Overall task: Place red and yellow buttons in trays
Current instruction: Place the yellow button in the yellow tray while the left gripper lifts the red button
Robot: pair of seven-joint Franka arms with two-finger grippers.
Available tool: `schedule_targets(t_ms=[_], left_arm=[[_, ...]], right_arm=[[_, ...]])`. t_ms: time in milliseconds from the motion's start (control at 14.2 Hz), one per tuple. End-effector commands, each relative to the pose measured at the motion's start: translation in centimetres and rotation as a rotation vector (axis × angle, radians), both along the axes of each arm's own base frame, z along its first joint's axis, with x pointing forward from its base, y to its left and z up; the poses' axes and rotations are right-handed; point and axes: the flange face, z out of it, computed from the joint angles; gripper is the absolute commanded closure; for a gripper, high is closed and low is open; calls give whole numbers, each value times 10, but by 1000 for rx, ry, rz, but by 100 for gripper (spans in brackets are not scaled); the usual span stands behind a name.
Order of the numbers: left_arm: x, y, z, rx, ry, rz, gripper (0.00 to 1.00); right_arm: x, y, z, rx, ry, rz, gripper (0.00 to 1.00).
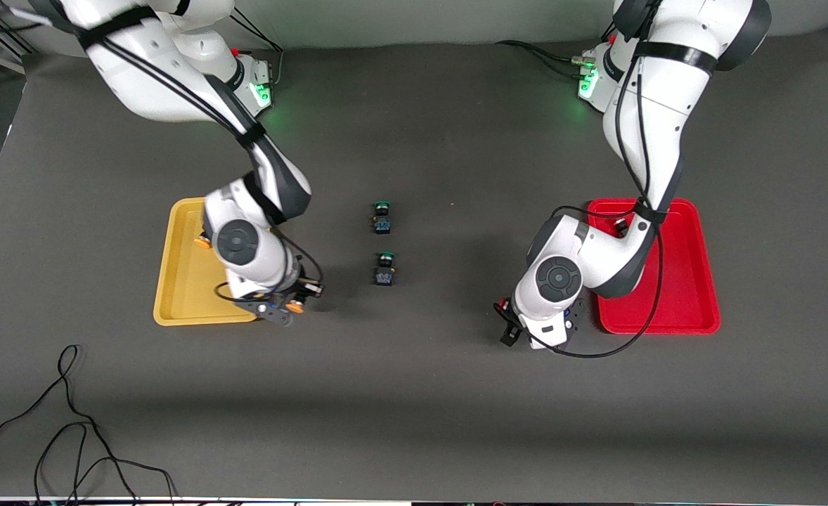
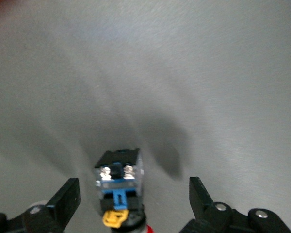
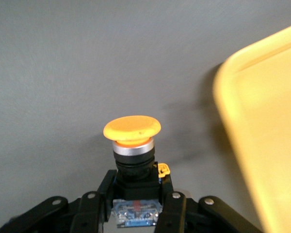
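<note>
yellow button (image 3: 132, 141) pinched upright in right gripper (image 3: 137, 206), just beside yellow tray (image 3: 262, 126) rim, tray toward the right arm's end. red button (image 2: 117, 191) lies between spread left gripper (image 2: 131, 208) fingers, near red tray (image 1: 695, 281).

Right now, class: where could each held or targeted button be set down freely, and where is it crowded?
Free: most of the yellow tray floor beside the right gripper, and the red tray part nearer the camera. Crowded: the mat around the two green buttons, between both arms.
</note>
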Motion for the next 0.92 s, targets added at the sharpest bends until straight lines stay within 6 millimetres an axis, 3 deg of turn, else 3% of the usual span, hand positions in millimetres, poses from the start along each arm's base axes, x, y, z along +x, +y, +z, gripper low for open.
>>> schedule_targets(t_ms=[0,71,141,212,424,494,565,706,847], left_arm=[[-10,1,-6,26,12,6,2],[-8,2,-4,26,8,5,25],[-8,1,-1,35,3,-3,55],[-8,2,-1,41,2,-10,71],[-7,2,6,52,2,-51,73],[-6,5,8,59,14,-79,90],[-6,5,12,65,22,-111,100],[1,12,21,81,52,-165,100],[15,37,46,110,116,-203,100]], right_arm=[[4,-56,45,-38,4,51,94],[3,-79,41,-50,19,80,94],[1,-105,33,-53,35,96,94],[-1,-124,25,-32,47,104,94],[-19,-170,-21,26,63,128,94],[-25,-176,-36,32,58,131,94],[-30,-177,-45,37,64,121,94],[-38,-177,-60,40,77,114,94],[-41,-178,-67,37,76,113,94]])
